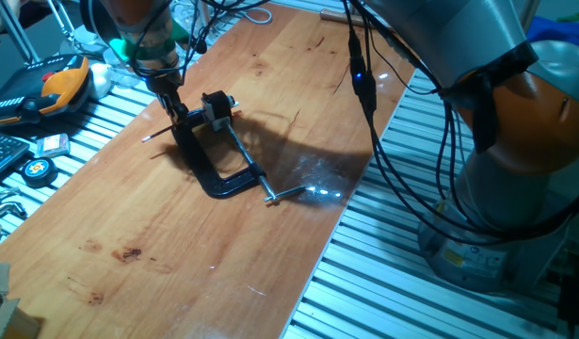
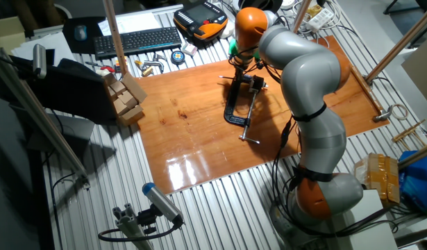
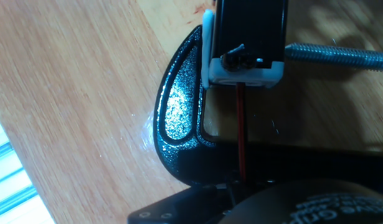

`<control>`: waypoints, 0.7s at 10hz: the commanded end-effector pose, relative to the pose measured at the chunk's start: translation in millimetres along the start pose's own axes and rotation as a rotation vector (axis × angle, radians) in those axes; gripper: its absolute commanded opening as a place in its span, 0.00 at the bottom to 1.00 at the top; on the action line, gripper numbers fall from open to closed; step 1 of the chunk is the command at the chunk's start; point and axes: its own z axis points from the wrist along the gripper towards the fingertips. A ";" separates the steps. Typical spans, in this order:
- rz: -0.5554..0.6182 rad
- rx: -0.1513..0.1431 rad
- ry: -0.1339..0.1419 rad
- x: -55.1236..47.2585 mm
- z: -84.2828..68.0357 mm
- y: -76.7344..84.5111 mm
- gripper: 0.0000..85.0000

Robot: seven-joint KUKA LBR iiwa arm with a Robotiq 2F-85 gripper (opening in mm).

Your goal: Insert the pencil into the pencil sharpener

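Beside clamp point(image 1: 218, 155): pencil point(image 3: 241, 130) enters pencil sharpener point(image 3: 244, 62), hand view only | claw point(image 1: 167, 89) pinching pencil

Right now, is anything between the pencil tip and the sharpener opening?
Nothing visible blocks it. In the hand view the pencil runs straight up to the sharpener, its far end already at the dark opening. The clamp curves off to the left of that line and its screw sticks out to the right.
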 end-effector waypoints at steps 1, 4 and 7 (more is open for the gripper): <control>-0.001 0.000 0.000 -1.0 0.0 0.3 0.00; -0.001 -0.001 -0.003 -3.3 -0.8 0.2 0.00; 0.005 -0.003 -0.005 -4.5 -0.7 0.5 0.00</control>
